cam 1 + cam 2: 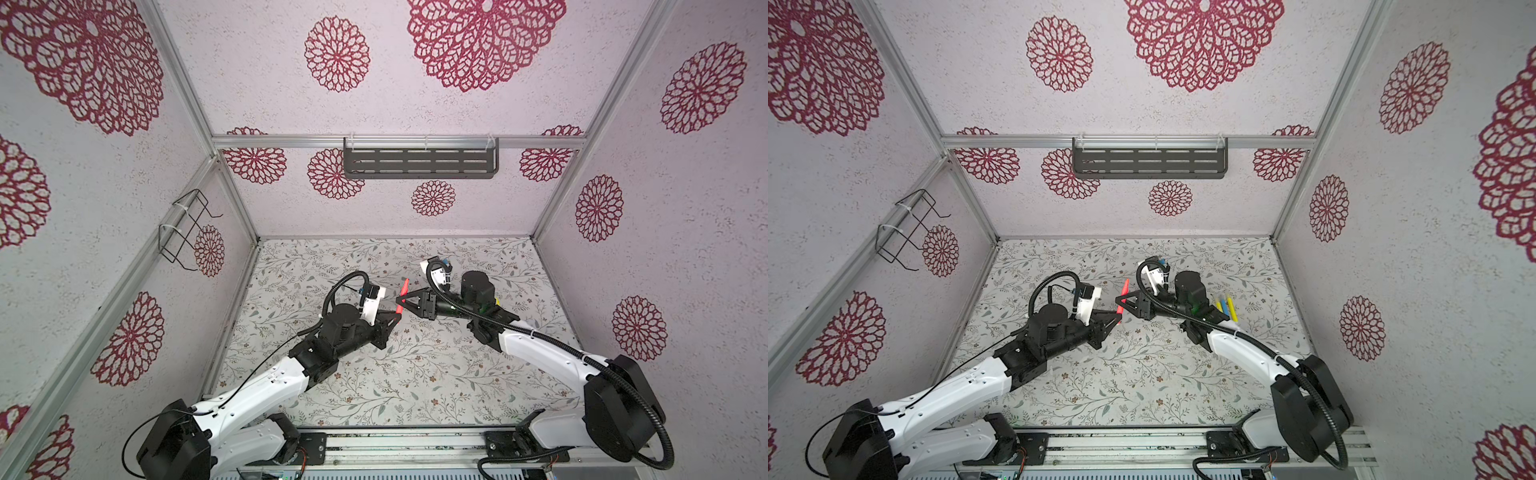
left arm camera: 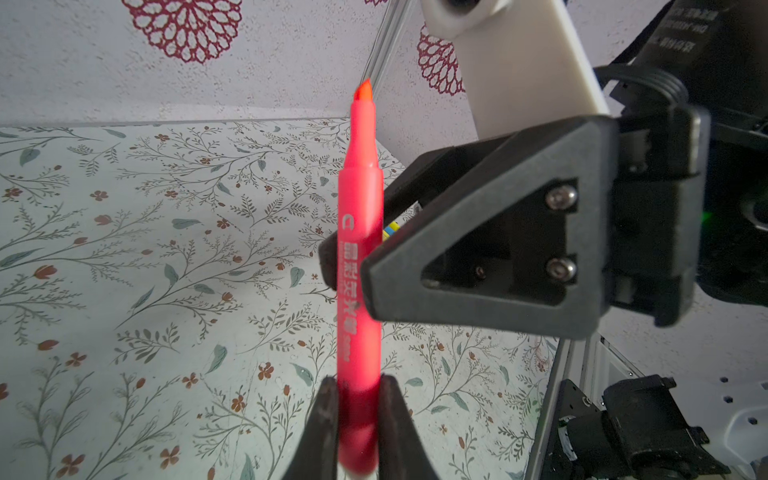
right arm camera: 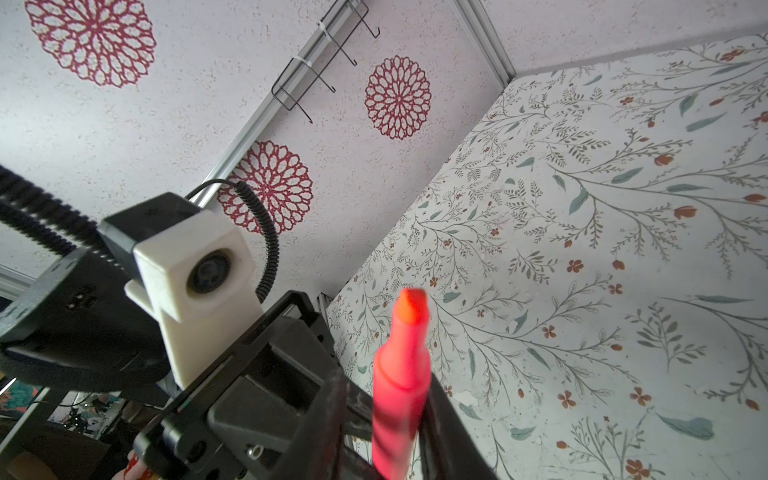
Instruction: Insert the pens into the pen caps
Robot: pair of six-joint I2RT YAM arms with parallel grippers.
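The left gripper has its matte black jaws clamped tight on the butt of the glossy red-pink pen. The pen is raised above the floral mat, its chisel tip free. The right gripper has triangular fingers narrowly bracketing the barrel; whether they press it I cannot tell.

The red-pink pen stands uncapped between the two dark fingers of the right gripper, which have yet to close on its sides. Its orange chisel tip points toward twelve o'clock. At the pen's nine o'clock sits a white camera housing on a black mount, with a ribbed cable curling behind it. The floral mat fills three o'clock. A wire rack hangs on the wall at eleven.
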